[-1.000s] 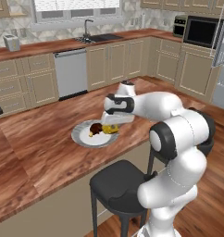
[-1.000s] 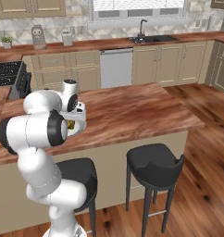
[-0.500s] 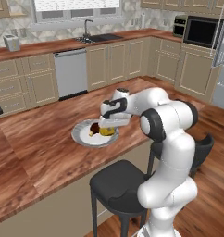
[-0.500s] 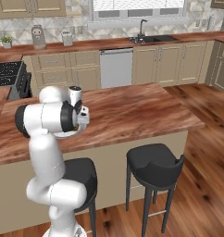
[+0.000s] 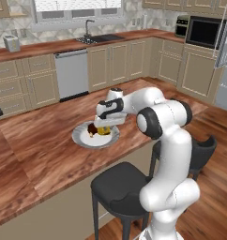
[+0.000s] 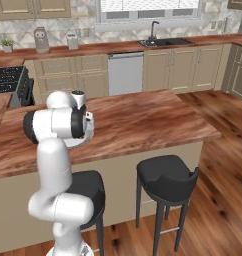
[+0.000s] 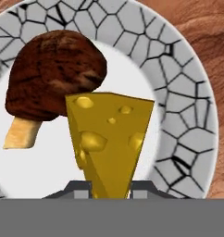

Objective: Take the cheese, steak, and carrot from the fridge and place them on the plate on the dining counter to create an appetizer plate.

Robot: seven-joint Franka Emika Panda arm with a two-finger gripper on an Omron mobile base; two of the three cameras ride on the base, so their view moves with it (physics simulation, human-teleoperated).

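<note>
On the dining counter (image 5: 40, 140) lies the plate (image 5: 80, 138) with a crackled silvery rim (image 7: 188, 92). The dark brown steak (image 7: 53, 74) rests on the plate, a pale bone end sticking out of it. The yellow cheese (image 7: 111, 139) stands beside the steak (image 5: 92, 129), down on the plate. My gripper (image 7: 110, 190) hangs over the plate (image 5: 105, 126), its two fingertips pressed against the wedge's sides. The cheese (image 5: 103, 131) shows just under the hand. The carrot is out of view. The fridge (image 5: 226, 56) shows at the far right edge.
Two black stools (image 6: 168, 175) stand at the counter's near side, one (image 5: 122, 185) right beside my base. The wall counter with sink (image 5: 94, 39) and dishwasher (image 5: 71, 72) runs along the back. Bare wood counter (image 6: 143, 120) stretches to the right of the plate.
The arm's elbow has swung up and round while the hand stayed over the plate and sank slightly, bringing the cheese down beside the steak.
</note>
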